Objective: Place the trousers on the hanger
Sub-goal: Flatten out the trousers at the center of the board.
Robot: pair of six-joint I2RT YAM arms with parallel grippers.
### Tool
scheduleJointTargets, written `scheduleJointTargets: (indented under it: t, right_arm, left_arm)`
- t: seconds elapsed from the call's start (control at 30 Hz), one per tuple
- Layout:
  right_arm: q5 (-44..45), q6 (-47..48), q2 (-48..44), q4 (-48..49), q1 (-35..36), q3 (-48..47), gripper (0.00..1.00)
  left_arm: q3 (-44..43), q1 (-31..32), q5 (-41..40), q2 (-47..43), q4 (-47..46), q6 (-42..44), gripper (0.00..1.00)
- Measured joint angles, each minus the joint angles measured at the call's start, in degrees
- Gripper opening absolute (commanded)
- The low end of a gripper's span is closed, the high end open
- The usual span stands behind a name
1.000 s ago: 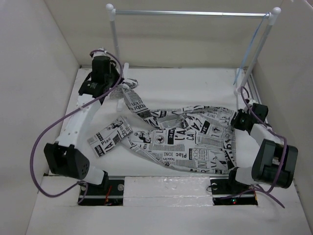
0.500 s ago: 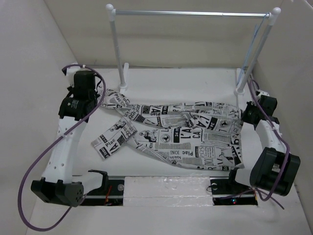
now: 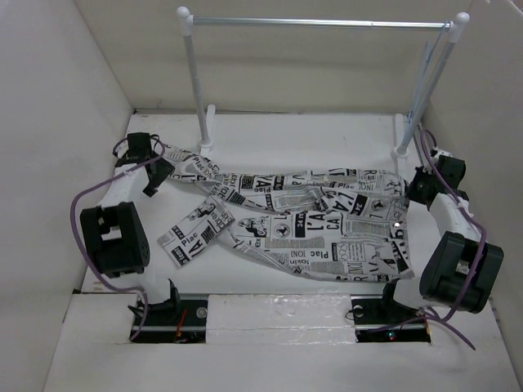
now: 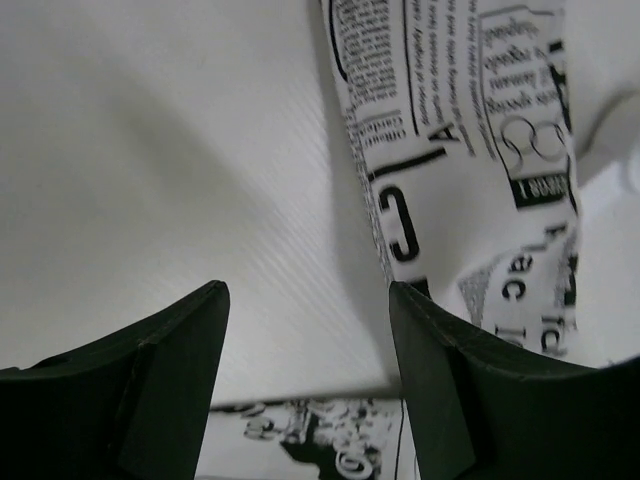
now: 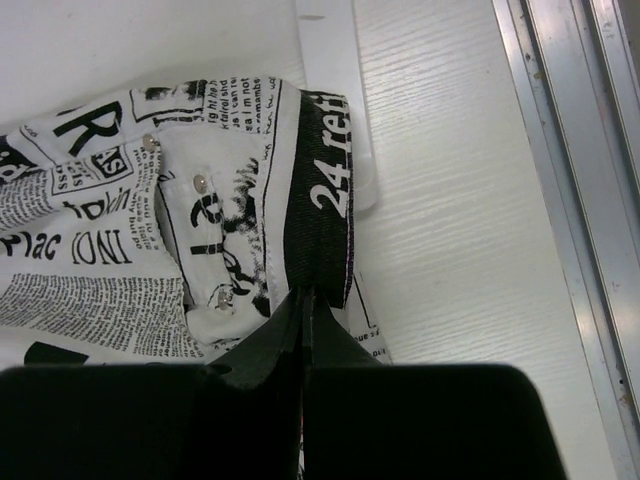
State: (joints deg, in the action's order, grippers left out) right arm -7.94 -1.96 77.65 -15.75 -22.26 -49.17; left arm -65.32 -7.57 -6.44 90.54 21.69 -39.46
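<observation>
The left arm has been folded back toward its base, and the left end effector (image 4: 305, 295) is seen spread beside one leg, nothing held. The trousers (image 3: 310, 220) are left stretched across the bench (image 3: 310, 139), waistband pinched in the right end effector (image 5: 305, 300). Beyond, the hanger (image 3: 422, 82) hangs unloaded at the right end of the rack (image 3: 319, 22); threading is judged still ahead.

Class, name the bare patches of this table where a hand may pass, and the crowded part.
Bare: the far strip of table between the rack's posts and the trousers. Crowded: the middle, under the trousers.
</observation>
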Motion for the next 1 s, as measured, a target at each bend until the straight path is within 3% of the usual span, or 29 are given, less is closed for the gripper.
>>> scheduleJointTargets:
  t: [0.23, 0.43, 0.47, 0.5, 0.57, 0.8, 1.0]
  right_arm:
    - [-3.52, 0.26, 0.74, 1.31, 0.48, -0.04, 0.00]
    - [-4.76, 1.16, 0.76, 2.56, 0.59, 0.37, 0.00]
    - [-4.79, 1.46, 0.76, 2.71, 0.59, 0.52, 0.00]
    - [-4.79, 1.77, 0.76, 2.78, 0.59, 0.66, 0.00]
    - [-4.79, 2.25, 0.76, 2.97, 0.50, 0.90, 0.00]
    - [-5.92, 2.56, 0.68, 2.91, -2.73, 0.76, 0.00]
    - [-5.99, 0.70, -0.68, 4.28, -5.51, -0.72, 0.00]
  left_arm:
    - [-1.95, -3.15, 3.48, 14.36, -6.88, -5.14, 0.64]
    - [-12.46, -3.13, 2.97, 22.58, -8.94, -6.47, 0.60]
    - [-13.51, -3.13, 2.84, 23.93, -9.66, -6.62, 0.54]
    - [-14.10, -3.13, 2.89, 24.30, -10.23, -6.95, 0.22]
    - [-14.38, -3.13, 2.49, 24.76, -10.80, -7.17, 0.00]
    - [-12.24, -5.62, 1.22, 24.24, -10.67, -6.62, 0.00]
    - [0.20, -11.32, -1.29, 12.28, -9.70, -5.66, 0.00]
